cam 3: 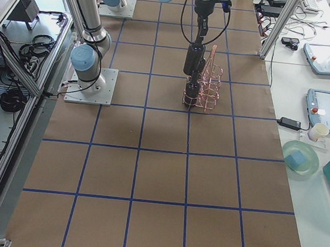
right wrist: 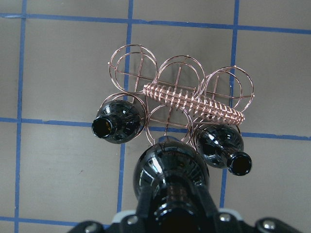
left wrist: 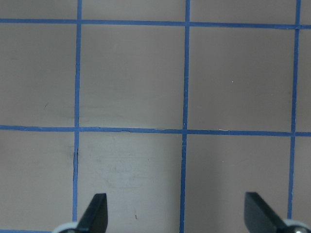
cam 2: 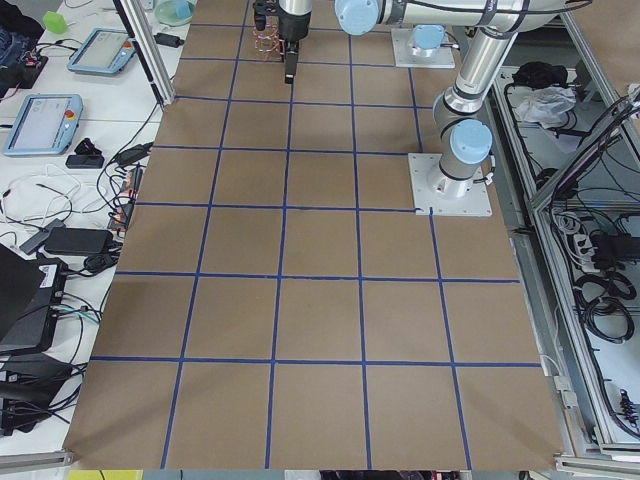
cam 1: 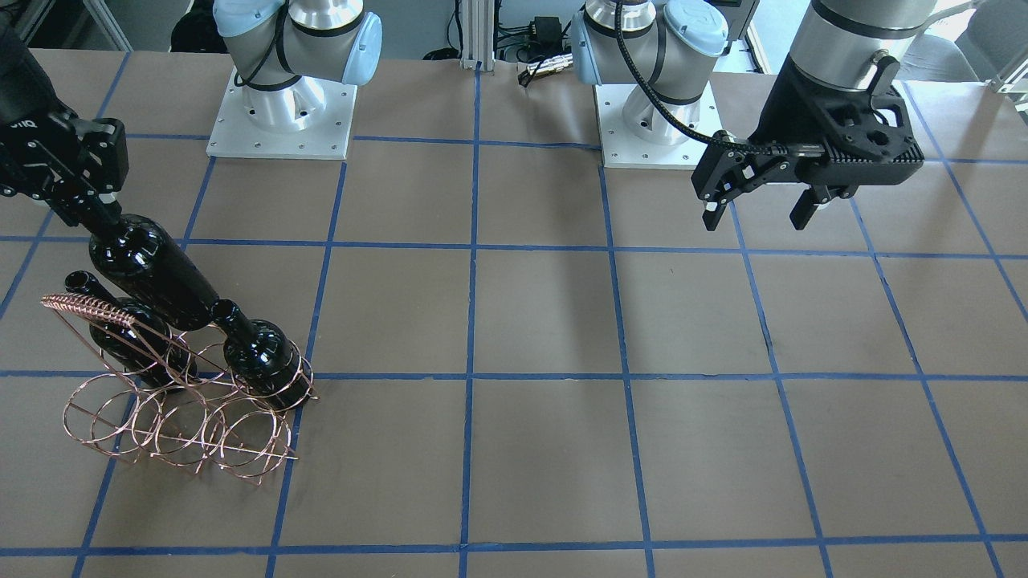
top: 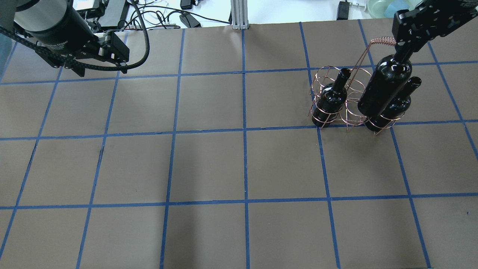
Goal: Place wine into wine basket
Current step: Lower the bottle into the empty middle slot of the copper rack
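The right gripper [top: 404, 56] is closed on the narrow neck of the glossy black glass wine bottle [top: 384, 87], so the body hangs free, nearly upright, over the copper-coloured wire basket [right wrist: 194, 99] toward the table's right end. A second black bottle [right wrist: 118, 122] and a third black bottle [right wrist: 221, 143] fill the end rings of the row nearer the robot. I judge that the empty middle ring [right wrist: 160, 108] is the target. The right arm reaches down from above. The left gripper [cam 1: 759, 210] hovers wide open and empty.

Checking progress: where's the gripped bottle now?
Overhead view, far right: the wine hangs from the right gripper above the wine basket, between its two seated bottles.
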Robot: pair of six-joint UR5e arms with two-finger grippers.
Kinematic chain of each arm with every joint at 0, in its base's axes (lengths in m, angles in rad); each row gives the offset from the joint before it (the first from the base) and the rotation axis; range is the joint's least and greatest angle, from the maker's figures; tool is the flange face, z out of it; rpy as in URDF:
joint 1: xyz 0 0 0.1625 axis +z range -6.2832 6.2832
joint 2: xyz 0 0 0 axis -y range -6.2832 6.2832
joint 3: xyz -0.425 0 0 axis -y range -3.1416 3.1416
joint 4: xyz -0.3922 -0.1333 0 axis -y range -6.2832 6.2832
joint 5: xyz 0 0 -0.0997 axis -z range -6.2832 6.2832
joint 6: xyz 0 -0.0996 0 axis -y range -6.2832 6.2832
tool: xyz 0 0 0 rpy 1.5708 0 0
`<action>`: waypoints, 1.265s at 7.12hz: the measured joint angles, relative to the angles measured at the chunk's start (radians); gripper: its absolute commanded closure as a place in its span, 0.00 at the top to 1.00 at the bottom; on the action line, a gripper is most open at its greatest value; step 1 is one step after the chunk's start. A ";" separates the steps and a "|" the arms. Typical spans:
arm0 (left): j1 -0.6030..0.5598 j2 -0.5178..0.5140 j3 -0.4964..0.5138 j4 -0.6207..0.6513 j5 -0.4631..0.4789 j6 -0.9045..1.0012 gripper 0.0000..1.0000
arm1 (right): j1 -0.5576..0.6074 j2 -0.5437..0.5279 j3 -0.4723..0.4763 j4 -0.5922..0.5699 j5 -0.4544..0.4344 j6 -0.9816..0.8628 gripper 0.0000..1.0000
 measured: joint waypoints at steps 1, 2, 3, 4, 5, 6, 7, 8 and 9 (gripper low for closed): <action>0.000 0.000 0.000 0.000 0.002 0.000 1.00 | -0.007 0.010 0.005 -0.013 0.012 0.013 0.00; 0.000 0.002 0.000 -0.002 0.002 0.000 1.00 | -0.012 0.018 0.013 -0.036 0.017 0.020 0.00; 0.000 0.002 0.000 -0.003 0.002 0.000 1.00 | -0.015 0.026 0.022 -0.062 0.019 0.021 0.00; 0.000 0.003 0.000 -0.004 0.002 0.000 1.00 | -0.016 0.036 0.027 -0.090 0.020 0.025 0.00; -0.001 0.003 -0.001 -0.005 0.002 0.000 1.00 | -0.015 0.044 0.031 -0.113 0.020 0.026 0.00; -0.001 0.004 -0.002 -0.005 0.002 -0.001 1.00 | -0.015 0.049 0.039 -0.124 0.020 0.027 0.00; -0.002 0.004 -0.004 -0.005 0.003 0.000 1.00 | -0.014 0.052 0.048 -0.133 0.020 0.029 0.00; -0.002 0.005 -0.005 -0.005 0.002 0.000 1.00 | -0.014 0.054 0.053 -0.141 0.020 0.030 0.00; -0.002 0.006 -0.006 -0.005 0.001 -0.001 1.00 | -0.014 0.054 0.056 -0.145 0.020 0.030 0.00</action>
